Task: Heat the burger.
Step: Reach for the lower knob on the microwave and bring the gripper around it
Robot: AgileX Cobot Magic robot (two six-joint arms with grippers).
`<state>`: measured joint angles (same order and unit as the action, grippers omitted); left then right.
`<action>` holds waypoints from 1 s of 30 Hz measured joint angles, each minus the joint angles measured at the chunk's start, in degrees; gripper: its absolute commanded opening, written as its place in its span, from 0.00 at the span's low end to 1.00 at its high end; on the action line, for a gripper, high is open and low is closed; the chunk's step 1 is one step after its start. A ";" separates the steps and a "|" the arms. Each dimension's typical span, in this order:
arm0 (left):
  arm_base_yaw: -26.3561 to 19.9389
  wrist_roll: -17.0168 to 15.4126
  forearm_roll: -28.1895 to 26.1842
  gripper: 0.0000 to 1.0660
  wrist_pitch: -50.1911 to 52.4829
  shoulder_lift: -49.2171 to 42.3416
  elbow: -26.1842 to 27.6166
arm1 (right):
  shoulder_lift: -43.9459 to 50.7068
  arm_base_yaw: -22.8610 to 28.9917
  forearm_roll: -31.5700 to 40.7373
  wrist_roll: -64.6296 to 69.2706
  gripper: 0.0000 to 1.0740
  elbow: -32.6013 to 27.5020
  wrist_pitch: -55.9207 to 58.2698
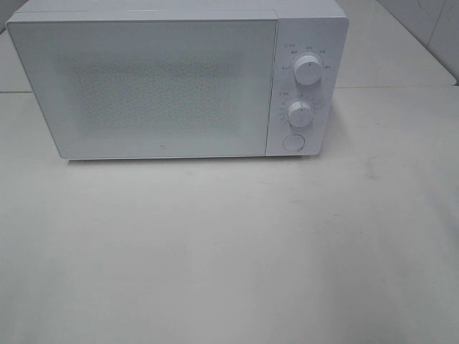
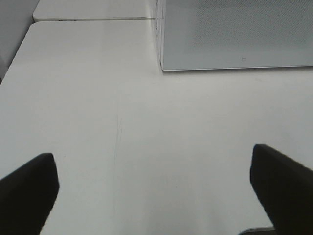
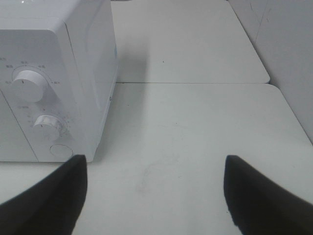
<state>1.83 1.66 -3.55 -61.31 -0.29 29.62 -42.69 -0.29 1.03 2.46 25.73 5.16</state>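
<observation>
Scene: a white box-shaped microwave oven stands at the back of a white matte table top. Its door, a pale speckled panel, is shut flush with the front. On the control strip to the right of the door we note an upper white round knob, a lower white round knob below it, and a round flat white button at the bottom.

Burger: it shows in none of the three views, so we cannot tell where it is. With the door shut and the panel opaque, we cannot see into the oven.

Left gripper: its two black fingers are spread wide, with only bare table between them. It hangs above the table in front of the oven's left front corner, apart from the oven.

Right gripper: its black fingers are also spread, and nothing is pinched. It hangs above the table near the oven's right front corner, on the control side, and does not touch the oven.

Table: a seam runs behind the oven's front line and joins a second white top. Faint scuff marks lie on the surface ahead of the right gripper.
</observation>
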 measured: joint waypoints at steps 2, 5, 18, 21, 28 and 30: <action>0.00 0.00 0.00 0.94 0.00 0.00 0.00 | -1.49 0.00 0.06 0.00 0.70 -2.29 -5.16; 0.00 0.00 0.00 0.94 0.00 0.00 0.00 | -4.07 0.00 0.06 0.00 0.70 -4.47 -11.57; 0.00 0.00 0.00 0.94 0.00 0.00 0.00 | -18.33 0.00 3.27 -1.66 0.70 -11.52 -41.37; 0.00 0.00 0.00 0.94 0.00 0.00 0.00 | -19.42 0.00 4.41 -2.46 0.70 -12.03 -43.43; 0.00 0.00 0.00 0.94 0.00 0.00 0.00 | -26.41 5.21 14.27 -8.14 0.70 -13.41 -52.48; 0.00 0.00 0.00 0.94 0.00 0.00 0.00 | -28.30 8.42 17.13 -10.71 0.70 -13.41 -54.26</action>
<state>1.83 1.66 -3.55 -61.31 -0.29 29.62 -70.99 8.14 18.16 -8.25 12.32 -49.10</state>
